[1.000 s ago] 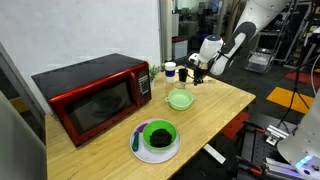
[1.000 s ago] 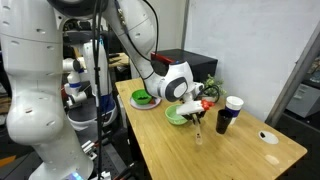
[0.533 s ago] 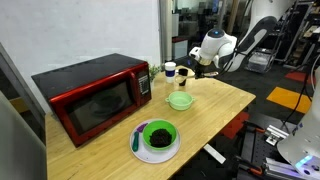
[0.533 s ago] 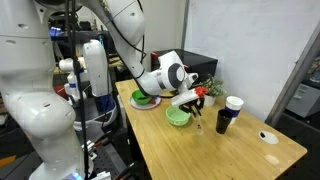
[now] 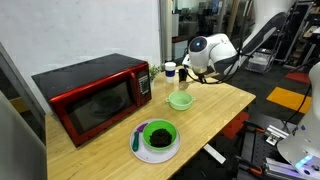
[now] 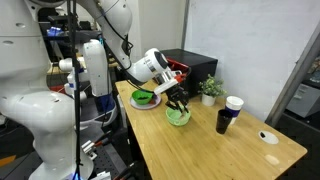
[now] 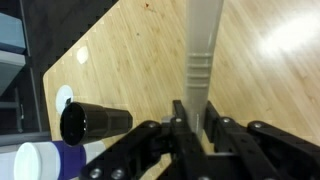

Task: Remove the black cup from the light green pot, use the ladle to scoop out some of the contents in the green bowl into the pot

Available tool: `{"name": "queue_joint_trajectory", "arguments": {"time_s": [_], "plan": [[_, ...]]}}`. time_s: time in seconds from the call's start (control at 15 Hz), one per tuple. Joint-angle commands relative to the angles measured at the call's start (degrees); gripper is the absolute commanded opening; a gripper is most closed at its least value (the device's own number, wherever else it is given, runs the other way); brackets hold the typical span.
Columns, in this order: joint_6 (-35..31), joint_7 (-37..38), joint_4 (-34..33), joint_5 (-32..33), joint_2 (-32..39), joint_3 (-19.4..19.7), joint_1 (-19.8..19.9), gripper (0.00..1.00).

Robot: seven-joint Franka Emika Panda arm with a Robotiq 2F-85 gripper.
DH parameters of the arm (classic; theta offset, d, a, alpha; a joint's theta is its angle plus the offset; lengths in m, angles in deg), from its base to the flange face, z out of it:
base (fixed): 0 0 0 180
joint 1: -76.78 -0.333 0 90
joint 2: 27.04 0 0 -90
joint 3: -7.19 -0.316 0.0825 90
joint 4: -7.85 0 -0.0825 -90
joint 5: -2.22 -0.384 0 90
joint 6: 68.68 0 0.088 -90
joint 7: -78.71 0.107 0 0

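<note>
Wooden bench [image 5: 215, 105] held the light green pot [image 6: 178, 116]; jaws clamped the ladle [image 7: 204, 60], whose thin handle could twist loose, spilling the contents [image 5: 158, 134].

text: none legible | labels: none | brands: none; numbers: none | signs: none
</note>
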Motion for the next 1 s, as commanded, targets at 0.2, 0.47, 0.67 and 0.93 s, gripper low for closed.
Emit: {"name": "queue_joint_trajectory", "arguments": {"time_s": [0.2, 0.47, 0.67, 0.93], "plan": [[20.8, 3.2, -2.0, -0.4, 1.1, -25.2, 10.2, 0.06], [29.4, 1.7, -3.8, -2.7, 1.0, -32.4, 12.1, 0.06], [33.7, 0.3, -5.7, -4.0, 1.9, -35.1, 12.9, 0.06], [33.5, 0.7, -4.6, -3.7, 0.6, -36.8, 13.6, 0.22]]}}
